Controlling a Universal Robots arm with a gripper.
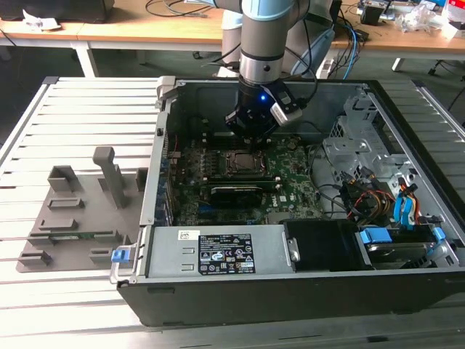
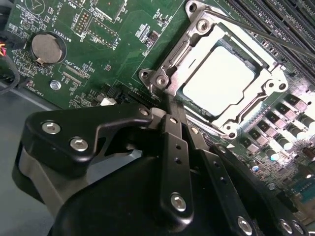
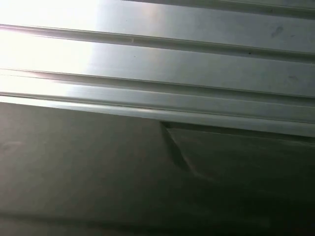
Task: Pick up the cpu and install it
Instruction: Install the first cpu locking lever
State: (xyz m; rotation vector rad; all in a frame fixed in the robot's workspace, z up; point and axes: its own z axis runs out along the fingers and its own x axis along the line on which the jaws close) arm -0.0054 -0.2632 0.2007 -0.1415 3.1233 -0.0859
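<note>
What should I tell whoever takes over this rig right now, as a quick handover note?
Claw: inside the open computer case, just above the socket frame on the motherboard. It is shut on nothing.
The cpu: lying flat in the socket frame, silvery top up, as the second wrist view shows.
Done: the cpu appears placed in the socket.
Left: the frame does not look clamped over the chip; confirm seating.
</note>
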